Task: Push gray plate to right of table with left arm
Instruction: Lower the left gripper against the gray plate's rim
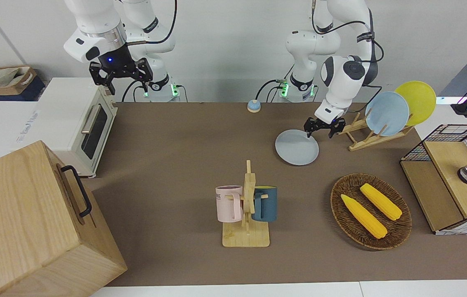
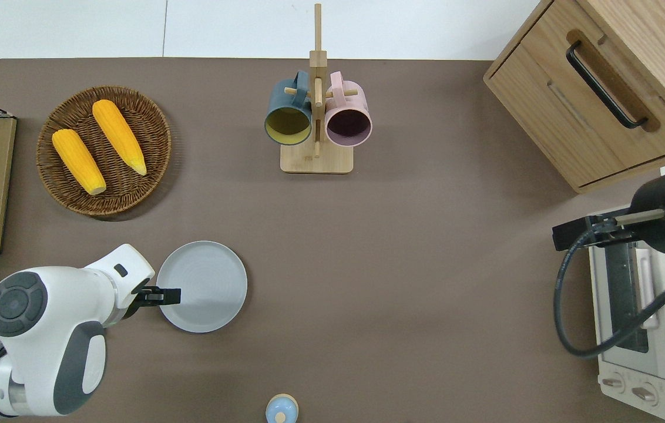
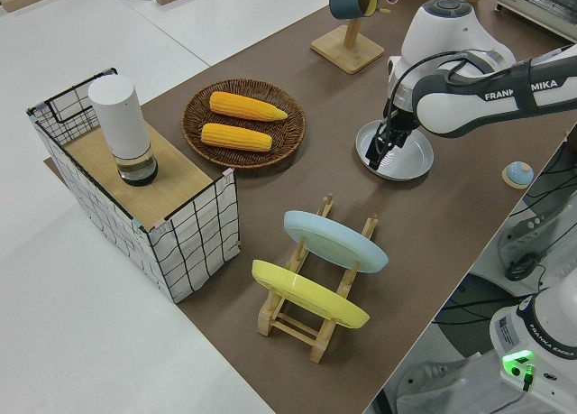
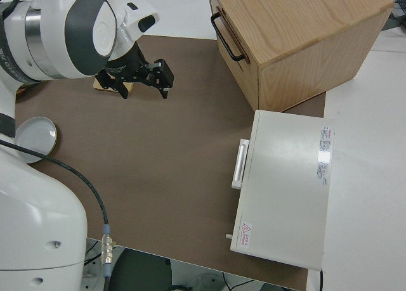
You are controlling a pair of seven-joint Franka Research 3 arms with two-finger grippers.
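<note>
The gray plate lies partly under the left end effector.

mug rack, corn basket, toaster oven

plate: pale gray-blue
table: matte brown
my left arm: white, dark gray caps
corn: yellow
basket: brown weave

Toaster oven partly out of frame
</note>
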